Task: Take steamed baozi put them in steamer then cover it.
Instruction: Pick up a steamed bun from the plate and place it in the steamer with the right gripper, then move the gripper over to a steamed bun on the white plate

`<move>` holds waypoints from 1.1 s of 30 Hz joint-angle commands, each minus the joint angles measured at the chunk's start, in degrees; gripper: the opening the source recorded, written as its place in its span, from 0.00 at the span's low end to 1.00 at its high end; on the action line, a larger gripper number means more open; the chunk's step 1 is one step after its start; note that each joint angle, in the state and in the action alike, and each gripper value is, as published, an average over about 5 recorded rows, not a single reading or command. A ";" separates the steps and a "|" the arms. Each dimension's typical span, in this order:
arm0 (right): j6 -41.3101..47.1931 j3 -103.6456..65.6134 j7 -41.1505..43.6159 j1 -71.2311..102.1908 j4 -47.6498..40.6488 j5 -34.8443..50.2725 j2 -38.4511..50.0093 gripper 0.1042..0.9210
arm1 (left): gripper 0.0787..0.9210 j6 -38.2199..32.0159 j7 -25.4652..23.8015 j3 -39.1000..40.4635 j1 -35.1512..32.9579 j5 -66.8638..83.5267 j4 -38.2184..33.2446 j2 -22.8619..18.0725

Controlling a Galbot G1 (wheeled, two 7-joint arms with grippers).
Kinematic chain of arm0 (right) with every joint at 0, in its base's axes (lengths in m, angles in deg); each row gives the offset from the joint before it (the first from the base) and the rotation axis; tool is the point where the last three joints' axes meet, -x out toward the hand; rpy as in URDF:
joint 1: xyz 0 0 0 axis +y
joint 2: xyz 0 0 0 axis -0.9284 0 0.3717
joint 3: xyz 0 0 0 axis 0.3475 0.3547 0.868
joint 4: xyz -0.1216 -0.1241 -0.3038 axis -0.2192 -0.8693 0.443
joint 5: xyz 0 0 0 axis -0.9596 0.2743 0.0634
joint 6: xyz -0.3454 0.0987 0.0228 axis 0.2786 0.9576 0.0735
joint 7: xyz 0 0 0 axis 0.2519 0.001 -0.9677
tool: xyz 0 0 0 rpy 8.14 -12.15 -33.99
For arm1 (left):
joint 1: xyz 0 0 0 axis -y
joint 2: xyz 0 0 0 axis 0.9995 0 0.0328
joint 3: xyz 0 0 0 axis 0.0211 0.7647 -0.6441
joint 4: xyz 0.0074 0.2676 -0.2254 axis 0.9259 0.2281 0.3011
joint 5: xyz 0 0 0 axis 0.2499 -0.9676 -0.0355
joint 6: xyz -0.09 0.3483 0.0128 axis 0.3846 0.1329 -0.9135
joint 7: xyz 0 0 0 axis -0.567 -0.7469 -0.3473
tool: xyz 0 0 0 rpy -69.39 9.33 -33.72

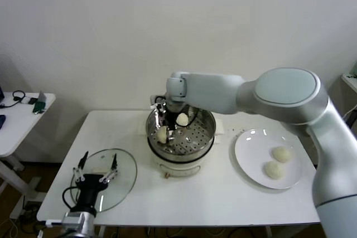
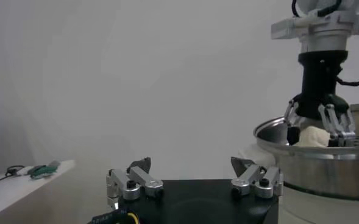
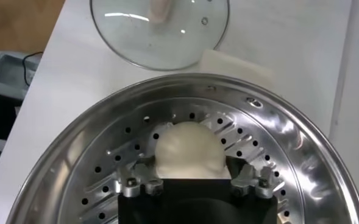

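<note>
The steamer point(image 1: 207, 132) stands mid-table, its perforated tray point(image 3: 106, 164) holding two baozi point(image 1: 162, 135) point(image 1: 182, 119). My right gripper point(image 1: 167, 125) reaches down into it. Its jaws stand wide open on either side of one baozi point(image 3: 187, 149), which rests on the tray. From the left wrist view this gripper point(image 2: 319, 125) straddles that bun point(image 2: 313, 137) above the steamer rim point(image 2: 325, 159). Two more baozi point(image 1: 281, 154) point(image 1: 273, 169) lie on the white plate point(image 1: 248, 154). The glass cover point(image 1: 125, 179) lies flat at the front left. My left gripper point(image 1: 97, 168) hovers open over it.
White handles stick out at the steamer's left and right sides. A side table point(image 1: 22, 115) with cables and small devices stands off to the left. The cover point(image 3: 161, 36) sits close to the table's front-left edge.
</note>
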 commanded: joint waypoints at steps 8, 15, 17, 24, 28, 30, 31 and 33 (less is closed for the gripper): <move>-1.22 -0.38 4.59 -7.18 6.12 -1.82 7.82 0.88 | 0.88 0.14 0.00 0.21 -0.08 -0.18 -0.04 -0.13; -3.03 -0.76 6.77 -12.89 14.38 -5.45 21.46 0.88 | 0.88 0.42 0.05 0.70 0.27 -0.47 -0.12 -0.19; -3.55 -0.92 7.35 -13.67 16.77 -8.49 26.19 0.88 | 0.88 0.44 0.08 0.62 0.29 -0.48 -0.01 -0.13; -4.89 -1.50 8.63 -13.07 23.40 -18.64 39.77 0.88 | 0.88 0.63 0.24 0.07 0.25 -0.22 -0.29 0.27; -5.62 -2.93 9.00 -10.03 25.16 -24.93 46.08 0.88 | 0.88 1.19 0.38 -0.28 0.71 -0.25 -0.42 0.52; -6.05 -4.37 9.19 -7.38 25.47 -28.32 48.86 0.88 | 0.88 1.56 0.51 -0.47 1.00 -0.25 -0.45 0.58; -6.24 -5.39 9.24 -5.63 25.53 -30.06 50.25 0.88 | 0.88 1.72 0.58 -0.55 1.09 -0.25 -0.47 0.59; -6.67 -7.86 9.27 -1.44 25.40 -33.48 52.74 0.88 | 0.88 1.95 0.69 -0.67 1.12 -0.30 -0.51 0.59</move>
